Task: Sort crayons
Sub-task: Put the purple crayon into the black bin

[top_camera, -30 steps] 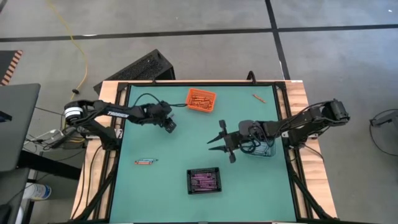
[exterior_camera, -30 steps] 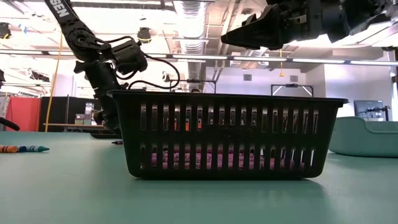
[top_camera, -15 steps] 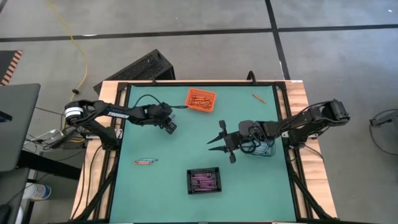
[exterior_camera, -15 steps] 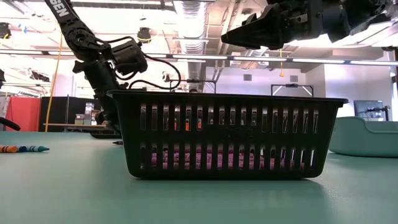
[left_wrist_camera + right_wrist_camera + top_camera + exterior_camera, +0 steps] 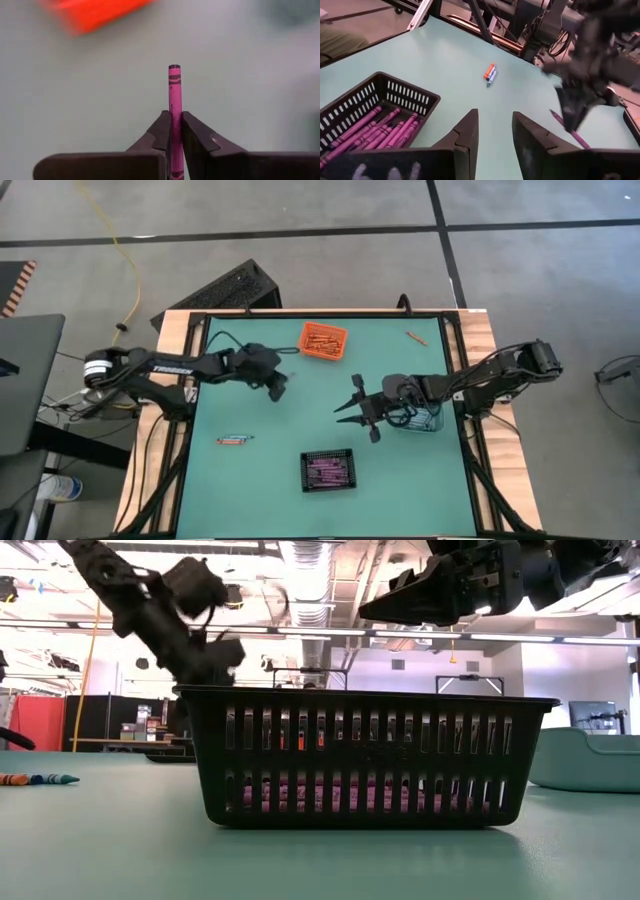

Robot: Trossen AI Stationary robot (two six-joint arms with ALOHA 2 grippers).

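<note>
Item: pink-purple crayon [image 5: 173, 95], clamped between the fingers of the left claw [image 5: 279, 387]; the claw, about half open a second ago, has since been closed on the crayon and lifted off the surface [image 5: 280, 490], slightly toward the middle, just off the orange bin [image 5: 324, 340] near the far edge. Orange crayons are seen in that bin. Black slotted bin [image 5: 328, 470], near the front edge at centre, is stocked with purple crayons [image 5: 367, 131]; by colour, the held crayon is judged to belong there, so a carry toward the front edge is the likely next requirement. Right claw [image 5: 358, 408], unchanged over the last second, is held above the middle of the surface with fingers parted and nothing between them, beside the teal bin [image 5: 420, 420] at the right edge. Unsorted stock: an orange and a blue crayon pair [image 5: 233, 440] lying near the left edge; one orange crayon [image 5: 416, 337] at the far right corner.
</note>
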